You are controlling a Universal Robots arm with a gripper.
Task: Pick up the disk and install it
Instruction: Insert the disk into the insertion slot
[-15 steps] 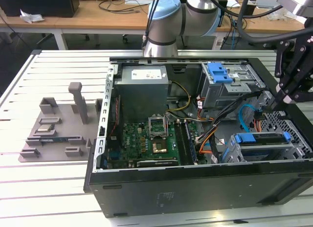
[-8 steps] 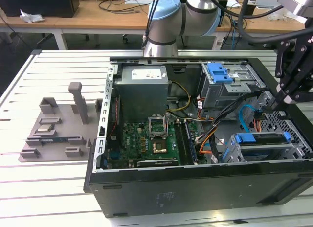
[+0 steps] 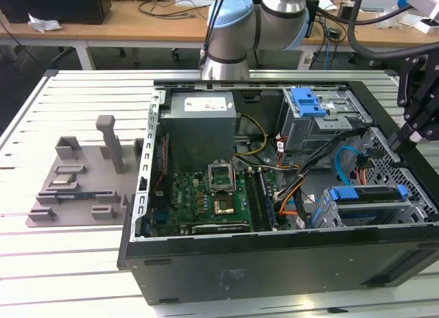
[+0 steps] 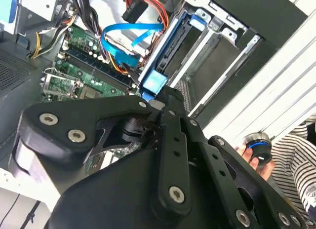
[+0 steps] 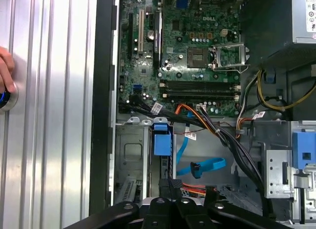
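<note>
Slotted aluminium table (image 3: 68, 263) carries an open computer case (image 3: 274, 270), side panel off, with the motherboard (image 3: 206, 194) and grey power supply (image 3: 202, 123) exposed. On the exterior view's left lies a grey fixture tray (image 3: 75, 188). The disk (image 3: 363, 194) stands on edge in a slot of the drive cage (image 3: 411, 208), at the case's corner on the exterior view's right, blue rails showing. The gripper (image 5: 171, 187) is up over the case's end rim, clear of the disk, though just beside the blue tab in both wrist views. Jaws are drawn together with no gap visible between them. They neither pinch the disk's edge nor touch it. A person's hand (image 5: 4, 71) rests on a round blue-ringed button (image 5: 6, 96) on the table beside the case.
</note>
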